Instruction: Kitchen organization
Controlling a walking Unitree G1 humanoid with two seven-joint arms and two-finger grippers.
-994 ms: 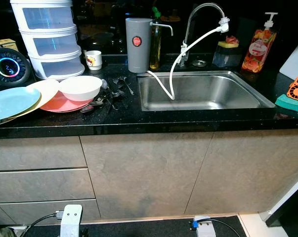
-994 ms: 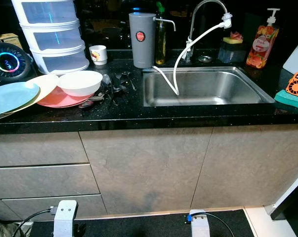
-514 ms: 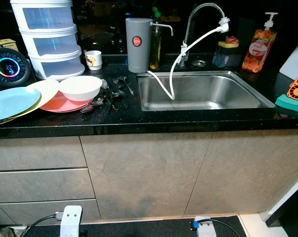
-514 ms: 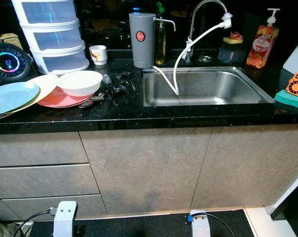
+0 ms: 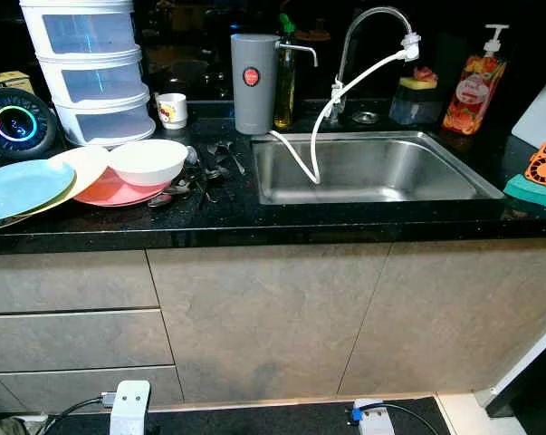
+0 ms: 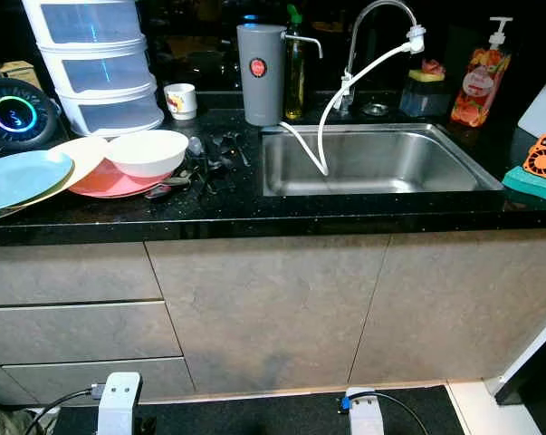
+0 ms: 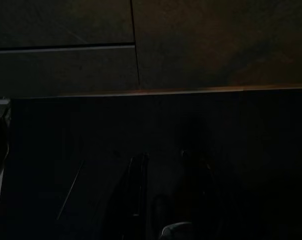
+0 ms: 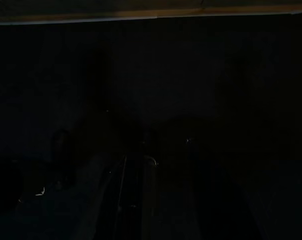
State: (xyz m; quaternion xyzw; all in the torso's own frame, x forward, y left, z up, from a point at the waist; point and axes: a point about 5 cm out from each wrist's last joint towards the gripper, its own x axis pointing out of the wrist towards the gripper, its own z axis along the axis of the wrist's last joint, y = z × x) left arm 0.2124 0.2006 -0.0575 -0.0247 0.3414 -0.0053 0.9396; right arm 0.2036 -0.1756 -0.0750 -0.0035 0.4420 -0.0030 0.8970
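**Dishes piled left of the sink, both arms hanging low**

The head views look down on a black speckled counter (image 5: pixel 345 217) above grey-brown cabinet fronts (image 5: pixel 263 317). Left of the steel sink (image 5: pixel 372 168) sits the pile of dishes: a white bowl (image 5: pixel 148 160) resting on a pink plate (image 5: pixel 119 192), which overlaps a cream plate (image 5: pixel 78 168) and a pale blue plate (image 5: pixel 19 186) at the far left edge. Dark cutlery (image 5: pixel 205 172) lies scattered between the bowl and the sink. Behind the dishes stands a white three-tier container (image 5: pixel 91 72), with a small printed cup (image 5: pixel 171 110) just beside it and a round gadget with a glowing ring (image 5: pixel 14 122) to its left. A grey cylinder with a red dot (image 5: pixel 253 82) and a green-capped bottle (image 5: pixel 284 77) stand at the sink's back corner. A curved tap (image 5: pixel 368 36) carries a white hose (image 5: pixel 318 136) that drops into the basin. A soap pump bottle (image 5: pixel 474 86) and an orange-and-teal item (image 5: pixel 540 172) are on the right side.

At the bottom of the head views, white wrist housings show near the floor. The wrist views are very dark: the left gripper (image 7: pixel 161 165) points at the dark floor below the cabinet base and drawer lines; the right gripper (image 8: pixel 156 150) faces dark floor too. Whether either pair of fingers is apart or together I cannot tell.
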